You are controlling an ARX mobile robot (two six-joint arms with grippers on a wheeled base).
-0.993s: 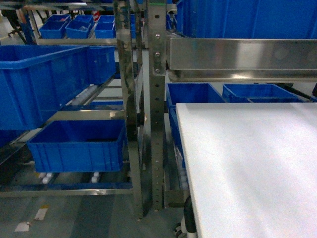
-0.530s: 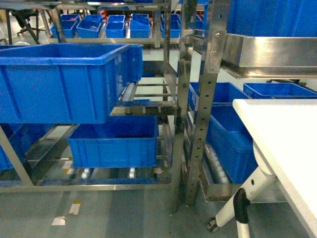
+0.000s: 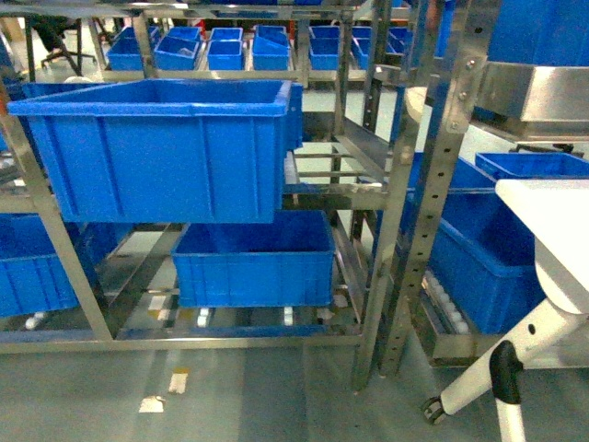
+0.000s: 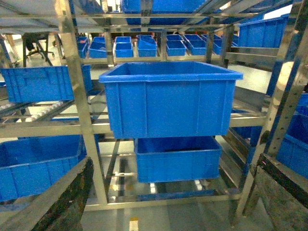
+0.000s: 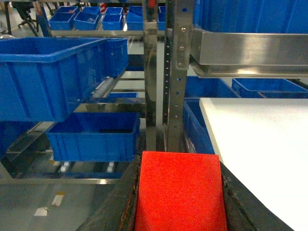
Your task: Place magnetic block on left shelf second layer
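On the left shelf second layer [image 3: 322,195] sits a large deep blue crate [image 3: 166,152] whose inside cannot be seen from this angle, with a smaller blue crate [image 3: 253,258] on the level below at its 5 o'clock, seemingly empty. The right claw [image 5: 179,197] is clamped on the magnetic block [image 5: 179,192], red face filling the gap between its fingers, while the left claw [image 4: 163,197] stands wide apart, holding nothing. A perforated steel upright [image 3: 423,184] stands at 3 o'clock of the big crate, and beyond it the white tabletop [image 3: 552,212] on a wheeled leg [image 3: 488,378].
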